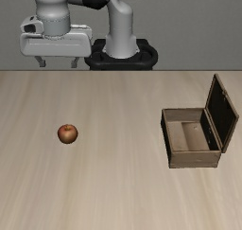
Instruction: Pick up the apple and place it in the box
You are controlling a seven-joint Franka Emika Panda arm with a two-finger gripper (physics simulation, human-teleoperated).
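While my jaws hang apart and empty above the desk (113, 182), the apple (67, 133) lies at the exterior view's left, well apart from the open wooden box (192, 160), so approach comes first: descend and straddle it.

Simulated lab: wooden table (113, 191), grey wall (198, 26)

Red apple (67, 133) on table, open wooden box (194, 135)
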